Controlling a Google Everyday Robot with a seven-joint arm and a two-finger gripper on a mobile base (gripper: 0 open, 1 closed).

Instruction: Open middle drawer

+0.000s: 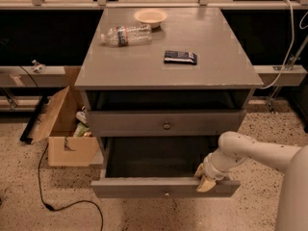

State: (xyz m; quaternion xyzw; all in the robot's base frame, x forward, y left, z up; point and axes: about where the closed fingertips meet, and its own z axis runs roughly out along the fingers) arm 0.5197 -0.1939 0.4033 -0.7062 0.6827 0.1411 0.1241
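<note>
Middle drawer (163, 187): pulled well out, dark inside. Gripper (206, 179): at the front's right end, pinching its top edge.

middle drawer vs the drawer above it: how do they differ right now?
The middle drawer is pulled well out, its dark inside open to view. The upper drawer sits much further in, with only a dark strip showing above its front. The gripper is at the right end of the middle drawer's front; nothing touches the upper drawer. Both are gray, each with one small round knob mid-front.
</note>
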